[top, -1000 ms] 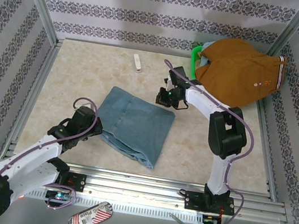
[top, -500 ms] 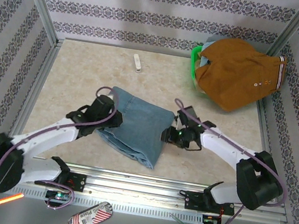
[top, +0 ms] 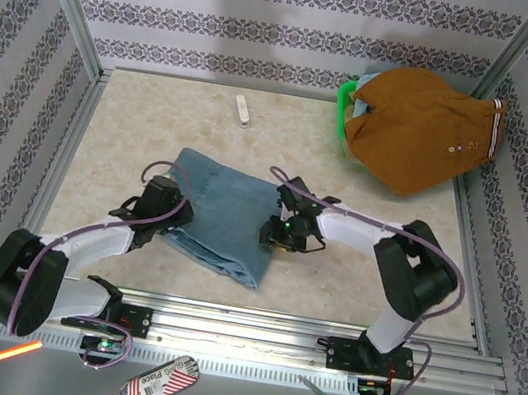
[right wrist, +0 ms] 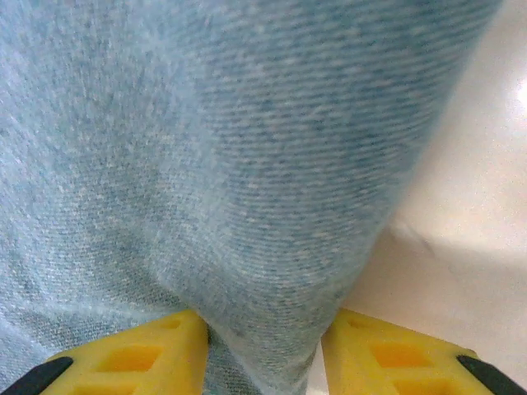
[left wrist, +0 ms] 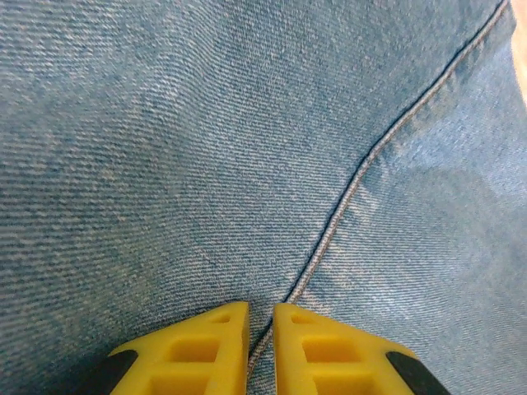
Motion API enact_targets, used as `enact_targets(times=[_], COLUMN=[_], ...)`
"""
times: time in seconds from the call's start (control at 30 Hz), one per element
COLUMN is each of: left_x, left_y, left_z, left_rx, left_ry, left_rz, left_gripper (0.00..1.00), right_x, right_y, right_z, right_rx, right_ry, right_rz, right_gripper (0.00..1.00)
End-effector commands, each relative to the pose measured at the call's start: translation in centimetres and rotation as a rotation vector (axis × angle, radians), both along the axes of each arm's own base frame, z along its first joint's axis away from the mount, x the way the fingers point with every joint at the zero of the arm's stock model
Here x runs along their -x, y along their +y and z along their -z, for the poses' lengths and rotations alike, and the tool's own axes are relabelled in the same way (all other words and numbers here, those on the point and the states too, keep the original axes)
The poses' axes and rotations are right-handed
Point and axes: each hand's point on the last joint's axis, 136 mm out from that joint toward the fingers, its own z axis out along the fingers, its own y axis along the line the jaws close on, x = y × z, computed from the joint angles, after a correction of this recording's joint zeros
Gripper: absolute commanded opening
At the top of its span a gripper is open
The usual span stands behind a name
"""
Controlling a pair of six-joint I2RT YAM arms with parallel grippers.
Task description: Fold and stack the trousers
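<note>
The trousers point(top: 227, 207) lie folded into a light-blue denim rectangle in the middle of the table. My left gripper point(top: 166, 212) sits at their left edge. In the left wrist view its yellow fingertips point(left wrist: 261, 309) stand almost together, with a denim seam point(left wrist: 362, 169) running into the narrow gap. My right gripper point(top: 279, 230) is at the trousers' right edge. In the right wrist view its jaws point(right wrist: 263, 317) are part open around a thick bulging fold of denim point(right wrist: 272, 206), with bare table point(right wrist: 478, 206) to the right.
A brown garment point(top: 418, 127) is heaped over a green basket point(top: 345, 98) at the back right. A small white object point(top: 243, 110) lies at the back of the table. Metal rails point(top: 302, 331) and patterned walls enclose the table.
The right arm swung from the back down to the trousers' right edge and opened its jaws around the fold. The left gripper reached the left edge. The trousers have shifted slightly left.
</note>
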Motion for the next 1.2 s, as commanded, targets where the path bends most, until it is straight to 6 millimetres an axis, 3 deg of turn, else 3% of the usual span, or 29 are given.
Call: enact_targets(times=[0.0,0.1,0.2,0.27,0.4,0.53,0.6,0.67,0.73,0.8,0.93,1.03,1.17], left_x=[1.3,1.0,-0.4,-1.8,-2.6,0.2,2.3,4.4,6.0,6.9,6.9,6.4,5.6], left_y=[4.6,6.9,9.6,10.1,7.7,4.1,0.9,-0.5,-0.6,-0.5,-1.5,-1.9,0.7], left_z=[1.3,0.5,-1.6,-3.6,-7.0,-8.2,-7.6,-6.3,-5.1,-4.0,-0.4,2.3,4.3], left_rx=[-0.049,-0.04,-0.008,0.02,0.07,-0.046,-0.133,-0.209,-0.306,-0.362,-0.371,-0.399,-0.438], left_ry=[0.07,0.068,0.041,0.016,-0.024,-0.016,0.001,0.05,0.075,0.085,0.152,0.224,0.289], left_rz=[-0.122,-0.176,-0.256,-0.267,-0.169,-0.057,0.042,0.087,0.089,0.078,0.103,0.093,-0.012], left_gripper=[0.16,0.15,0.16,0.16,0.17,0.26,0.33,0.46,0.68,0.75,0.78,0.75,0.71], right_x=[-3.2,-5.8,-6.9,-7.7,-9.3,-9.3,-8.4,-7.5,-6.0,-4.3,-1.7,-1.4,-1.7], right_y=[3.3,6.6,9.7,10.0,8.1,3.7,1.0,-1.3,-3.2,-4.2,-6.0,-7.0,-7.3], right_z=[-0.9,-1.7,-3.0,-4.1,-8.0,-10.2,-10.1,-9.9,-9.2,-8.8,-7.8,-7.7,-9.1], right_rx=[-0.03,-0.085,-0.157,-0.167,-0.173,-0.168,-0.17,-0.164,-0.152,-0.163,-0.135,-0.128,-0.143], right_ry=[-0.072,-0.072,-0.074,-0.109,-0.198,-0.264,-0.266,-0.263,-0.248,-0.231,-0.207,-0.204,-0.226], right_rz=[-0.039,-0.048,-0.068,-0.061,-0.059,-0.009,0.038,0.079,0.101,0.106,0.109,0.131,0.15], right_gripper=[0.4,0.38,0.37,0.37,0.41,0.47,0.49,0.53,0.55,0.57,0.59,0.59,0.59])
